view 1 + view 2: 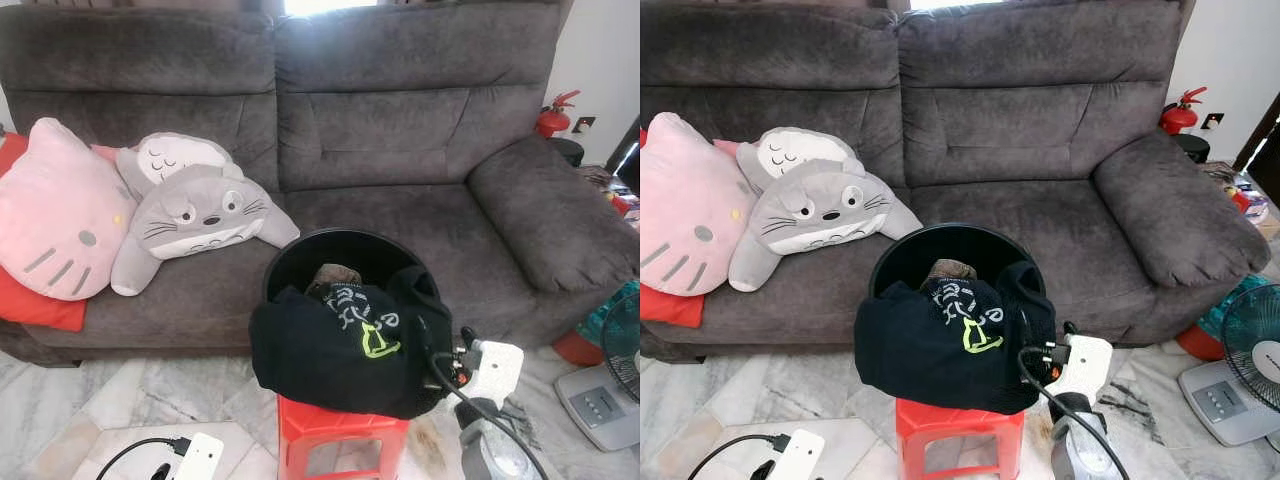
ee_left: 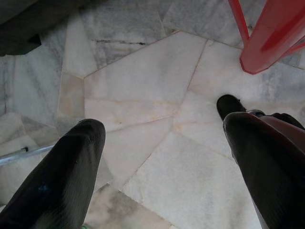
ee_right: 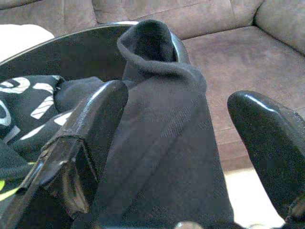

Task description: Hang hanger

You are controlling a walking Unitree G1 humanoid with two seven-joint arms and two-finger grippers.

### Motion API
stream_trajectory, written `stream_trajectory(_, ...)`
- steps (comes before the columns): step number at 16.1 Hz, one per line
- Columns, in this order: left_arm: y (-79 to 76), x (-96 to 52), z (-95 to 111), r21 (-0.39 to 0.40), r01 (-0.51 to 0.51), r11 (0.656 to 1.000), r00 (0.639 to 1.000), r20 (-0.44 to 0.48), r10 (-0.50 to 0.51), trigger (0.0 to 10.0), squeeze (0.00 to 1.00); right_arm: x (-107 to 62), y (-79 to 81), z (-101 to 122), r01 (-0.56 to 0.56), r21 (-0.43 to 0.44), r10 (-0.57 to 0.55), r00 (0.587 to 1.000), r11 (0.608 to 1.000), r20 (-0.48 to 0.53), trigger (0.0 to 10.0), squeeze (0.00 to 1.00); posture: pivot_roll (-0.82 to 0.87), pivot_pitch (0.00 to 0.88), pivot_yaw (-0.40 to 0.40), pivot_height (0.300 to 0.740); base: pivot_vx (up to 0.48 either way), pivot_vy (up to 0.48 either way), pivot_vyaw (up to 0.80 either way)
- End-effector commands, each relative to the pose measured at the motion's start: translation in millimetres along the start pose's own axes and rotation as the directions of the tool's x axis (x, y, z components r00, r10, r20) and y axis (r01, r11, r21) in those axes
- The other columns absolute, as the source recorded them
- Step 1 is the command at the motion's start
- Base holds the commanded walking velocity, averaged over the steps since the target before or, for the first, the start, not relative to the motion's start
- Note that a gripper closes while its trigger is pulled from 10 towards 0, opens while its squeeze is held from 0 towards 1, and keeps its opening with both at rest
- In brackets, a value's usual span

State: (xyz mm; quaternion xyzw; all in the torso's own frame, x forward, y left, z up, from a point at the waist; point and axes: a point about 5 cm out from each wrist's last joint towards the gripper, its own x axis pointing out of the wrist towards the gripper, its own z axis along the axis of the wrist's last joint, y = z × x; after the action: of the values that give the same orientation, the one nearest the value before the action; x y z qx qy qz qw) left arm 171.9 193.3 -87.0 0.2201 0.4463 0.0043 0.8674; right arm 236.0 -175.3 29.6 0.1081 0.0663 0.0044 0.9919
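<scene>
Right gripper (image 3: 176, 138) spread, black garment (image 1: 340, 350) fold between fingers, basket (image 1: 300, 255) at 11 o'clock. Left gripper (image 2: 162, 157) spread, pointing at floor (image 2: 143, 86).

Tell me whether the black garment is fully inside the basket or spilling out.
Spilling out. The black garment is heaped in the black basket and drapes over its front rim, down toward the red stool.

Daylight floods in from a blown-out window (image 1: 318, 5) above the sofa (image 1: 400, 150), leaving the head views bright and sharp. The black basket (image 1: 330, 250) reads as deep shadow. Wrist views are softer: the tool fingers (image 3: 90, 138) loom close and blurred, with glare on the marble floor (image 2: 143, 86).
</scene>
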Motion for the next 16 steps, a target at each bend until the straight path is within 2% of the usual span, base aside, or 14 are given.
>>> stream_trajectory(1,-0.5,-1.0,-5,-0.007,-0.006,1.000,1.000,-0.021,0.006,10.0,0.00,0.2,-1.8,-3,0.002,0.006,-0.002,1.000,1.000,-0.016,8.0,0.00,-0.15,0.000,-0.004,0.740,0.000,0.000,0.00)
stream_trajectory(2,-0.6,-1.0,-5,-0.006,-0.006,1.000,1.000,-0.020,0.006,10.0,0.00,1.5,-2.3,-2,-0.001,0.006,0.001,1.000,1.000,-0.017,0.0,0.00,-0.15,0.000,-0.005,0.740,0.000,0.000,0.00)
stream_trajectory(10,-0.7,-0.8,-5,-0.003,-0.003,1.000,1.000,-0.020,0.003,10.0,0.00,7.8,-3.3,-9,-0.026,0.013,0.026,0.999,1.000,-0.043,0.0,0.00,-0.15,0.009,-0.005,0.740,0.000,0.000,0.00)
stream_trajectory(16,-0.2,-0.6,-4,-0.003,-0.002,1.000,1.000,-0.019,0.002,10.0,0.00,11.3,0.6,2,-0.049,-0.002,0.049,0.999,0.999,0.024,0.0,0.00,-0.15,0.014,-0.002,0.740,0.000,0.000,0.00)
